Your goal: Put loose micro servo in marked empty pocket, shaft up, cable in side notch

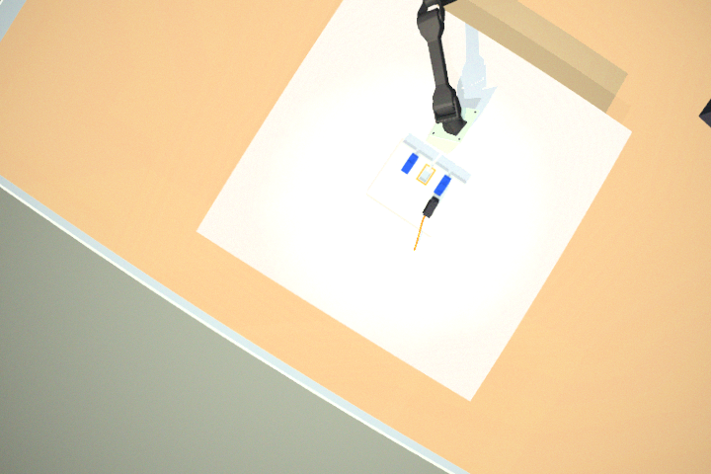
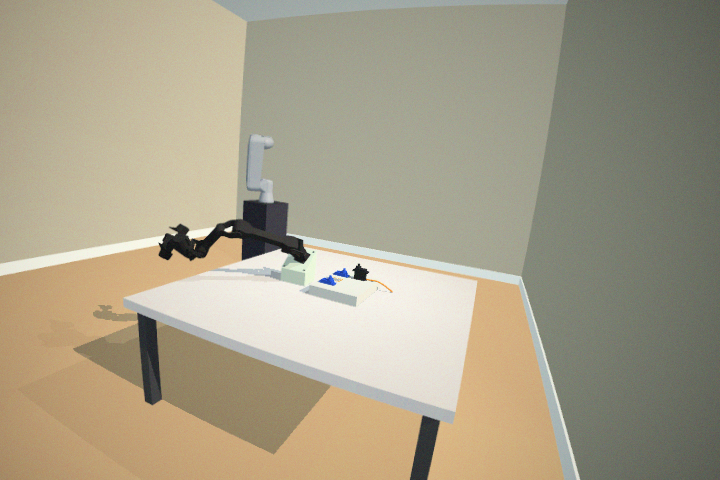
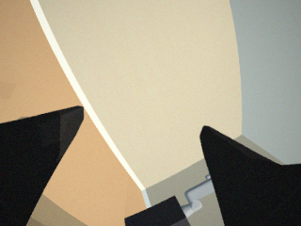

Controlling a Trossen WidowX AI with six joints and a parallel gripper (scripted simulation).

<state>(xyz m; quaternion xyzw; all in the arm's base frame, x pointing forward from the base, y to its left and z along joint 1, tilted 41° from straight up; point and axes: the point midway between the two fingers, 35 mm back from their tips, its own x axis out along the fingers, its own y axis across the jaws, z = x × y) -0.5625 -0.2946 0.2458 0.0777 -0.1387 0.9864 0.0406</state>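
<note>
The loose micro servo (image 1: pixel 431 207) (image 2: pixel 360 272) is black and appears upright beside one blue servo, at the deck's far side in the exterior view. Its orange cable (image 1: pixel 420 231) (image 2: pixel 383 284) trails away over the table. The pale deck (image 1: pixel 390 187) (image 2: pixel 332 292) carries two blue servos. The orange-outlined pocket (image 1: pixel 421 172) lies between them and is empty. My gripper (image 3: pixel 143 122) is open and empty, with its fingers wide apart. It hangs past the table edge, far from servo and deck, facing the walls. The servo's ear contact is too small to tell.
The blue servos (image 1: pixel 409 163) (image 1: pixel 441 185) flank the pocket. A pale green block (image 2: pixel 297 275) stands beside the deck, by the arm's base. The white table (image 1: pixel 311 212) (image 2: pixel 293 322) bears them. A grey arm (image 2: pixel 255 164) stands on a dark pedestal (image 2: pixel 276 226) beyond the table.
</note>
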